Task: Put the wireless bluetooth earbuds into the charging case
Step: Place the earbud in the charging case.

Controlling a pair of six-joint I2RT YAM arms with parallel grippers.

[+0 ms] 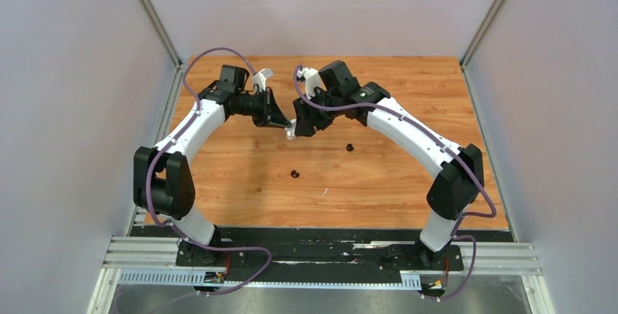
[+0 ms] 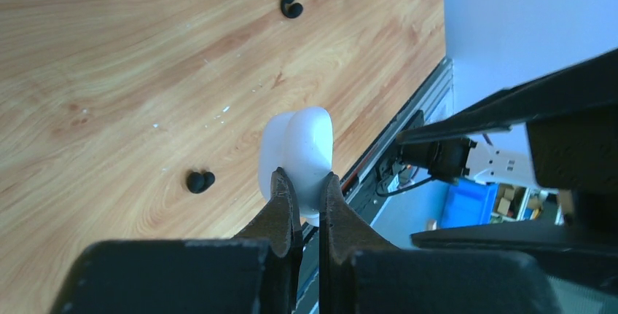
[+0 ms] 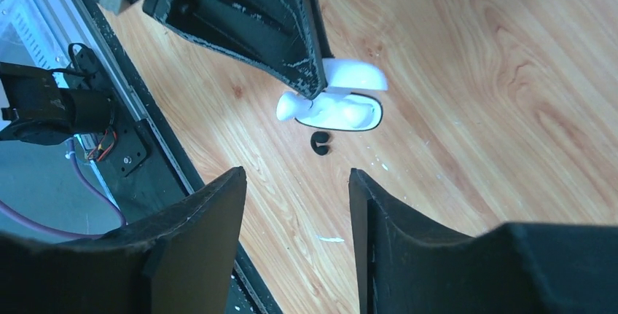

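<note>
My left gripper (image 1: 284, 122) is shut on the white charging case (image 1: 291, 132) and holds it above the wooden table. In the left wrist view the case (image 2: 302, 146) sits pinched between the fingertips (image 2: 286, 190). In the right wrist view the case (image 3: 328, 114) hangs open with its lid (image 3: 357, 75) up. White shapes lie in its wells, but I cannot tell them apart as earbuds. My right gripper (image 3: 295, 175) is open and empty, close beside the case. Two black earbuds lie on the table (image 1: 349, 147) (image 1: 294, 174); they also show in the left wrist view (image 2: 291, 6) (image 2: 199, 181).
The wooden table (image 1: 240, 175) is walled by grey panels on both sides and at the back. A black rail strip (image 1: 313, 235) runs along the near edge by the arm bases. One black earbud (image 3: 319, 143) lies on the table beneath the held case.
</note>
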